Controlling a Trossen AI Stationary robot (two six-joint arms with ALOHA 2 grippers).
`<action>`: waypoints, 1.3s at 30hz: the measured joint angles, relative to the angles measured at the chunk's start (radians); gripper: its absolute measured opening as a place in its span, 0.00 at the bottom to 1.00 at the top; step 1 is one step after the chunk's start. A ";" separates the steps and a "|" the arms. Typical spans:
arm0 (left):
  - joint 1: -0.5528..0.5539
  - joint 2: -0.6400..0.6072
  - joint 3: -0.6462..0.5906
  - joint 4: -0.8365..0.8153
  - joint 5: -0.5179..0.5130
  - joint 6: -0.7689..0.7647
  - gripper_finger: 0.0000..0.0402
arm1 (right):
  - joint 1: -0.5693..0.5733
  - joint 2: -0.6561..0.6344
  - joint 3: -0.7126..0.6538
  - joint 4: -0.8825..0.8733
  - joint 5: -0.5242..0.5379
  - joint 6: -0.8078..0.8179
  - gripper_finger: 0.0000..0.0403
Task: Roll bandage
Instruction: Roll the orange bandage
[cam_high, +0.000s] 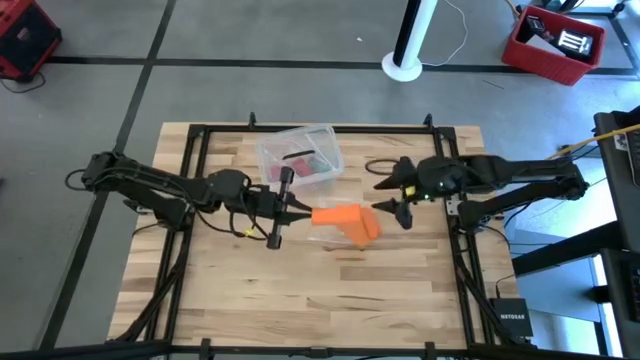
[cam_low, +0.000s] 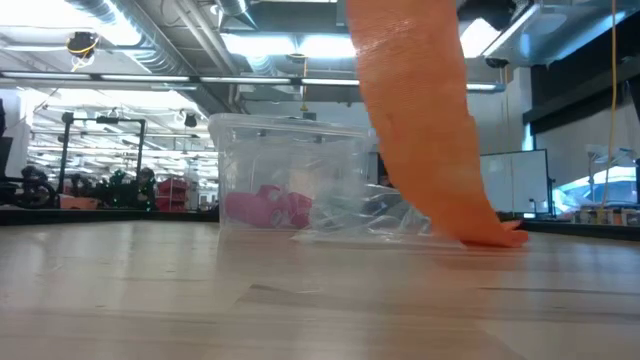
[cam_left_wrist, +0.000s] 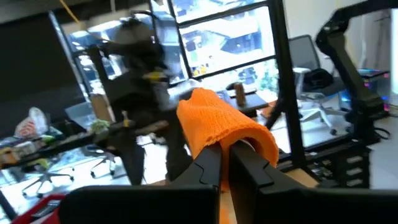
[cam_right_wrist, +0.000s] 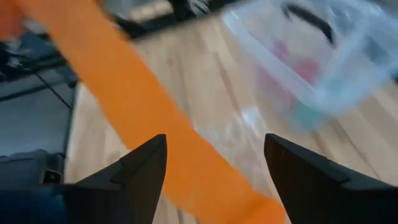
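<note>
Bright overhead ceiling lights (cam_low: 300, 45); right wrist view motion-blurred; box (cam_low: 290, 175) soft; faint table (cam_high: 330, 290) shadows

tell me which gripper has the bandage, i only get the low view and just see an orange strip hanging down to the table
Observer: The left gripper is shut on the bandage; in its wrist view the orange end is folded over its fingers.
Operator: is the right one on it too
Observer: No. The right gripper is open, its fingers just short of the strip.
Operator: where is the strip relative to that clear box
Observer: From above, the clear plastic box sits toward the far edge of the table, and the bandage lies just in front of it, between the two grippers.
</note>
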 joint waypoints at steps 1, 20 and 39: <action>0.004 0.000 0.000 0.009 -0.004 0.004 0.01 | 0.023 0.003 -0.020 0.052 0.010 -0.027 0.67; 0.033 0.000 0.000 0.059 -0.014 0.029 0.01 | 0.196 0.168 -0.323 0.718 0.257 -0.290 0.54; 0.038 -0.012 0.000 0.362 0.145 0.064 0.01 | 0.197 0.187 -0.325 0.767 0.391 -0.411 0.01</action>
